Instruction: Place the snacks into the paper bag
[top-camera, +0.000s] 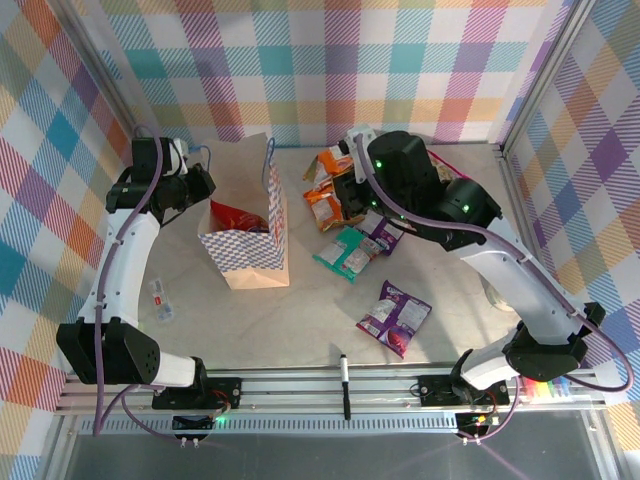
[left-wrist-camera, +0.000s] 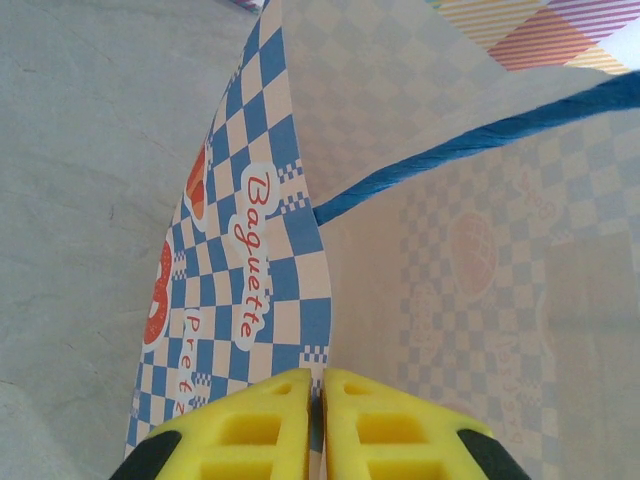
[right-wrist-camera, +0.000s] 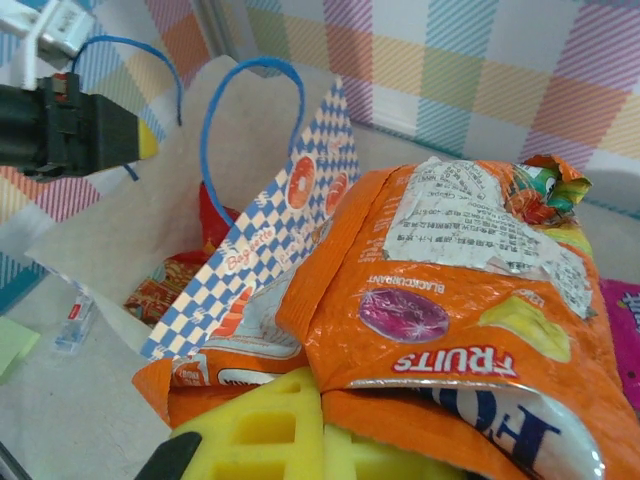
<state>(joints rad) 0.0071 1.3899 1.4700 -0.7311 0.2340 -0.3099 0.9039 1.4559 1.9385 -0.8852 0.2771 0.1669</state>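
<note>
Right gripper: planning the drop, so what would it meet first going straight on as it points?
Likely the paper bag, its checked side wall, beyond the orange snack packet the right gripper grips; depth is unclear.

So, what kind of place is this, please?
Probably a robot test booth in a lab, not a shop: checked walls on a metal frame, a left arm and right arm bolted to a rail, snack packets staged beside a paper bag.
</note>
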